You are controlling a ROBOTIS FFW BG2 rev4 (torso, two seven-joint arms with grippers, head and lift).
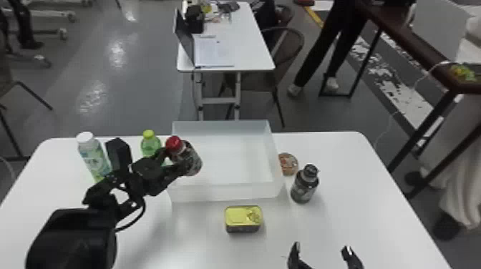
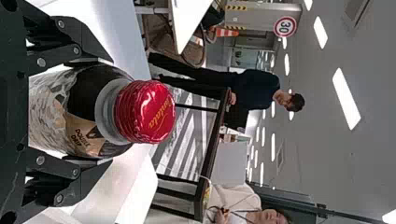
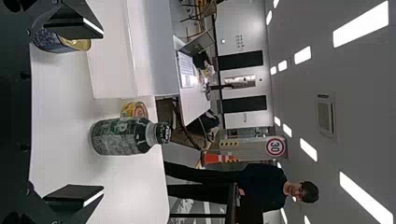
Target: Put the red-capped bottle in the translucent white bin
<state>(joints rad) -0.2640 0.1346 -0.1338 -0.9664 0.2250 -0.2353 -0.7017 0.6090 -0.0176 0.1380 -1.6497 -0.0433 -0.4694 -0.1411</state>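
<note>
OK, red-cap btl [image 1: 193, 160] nr bin's L rim [image 1: 173, 127]

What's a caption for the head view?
Black left pincer holding a red-capped bottle by the rectangular translucent white bin.

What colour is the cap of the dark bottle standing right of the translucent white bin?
Black cap, showing best in the right wrist view.

The smooth white counter [image 1: 343, 229] has a soft sheen. The rectangular translucent white bin [image 1: 229, 193] looks like matt, frosted plastic. The red cap [image 2: 145, 112] is glossy and ridged, with sharp highlights. The rectangular yellow-topped tin [image 1: 243, 216] is shiny metal. Smooth grey flooring [image 1: 143, 82] beyond, at far left, gives back glossy reflections.
</note>
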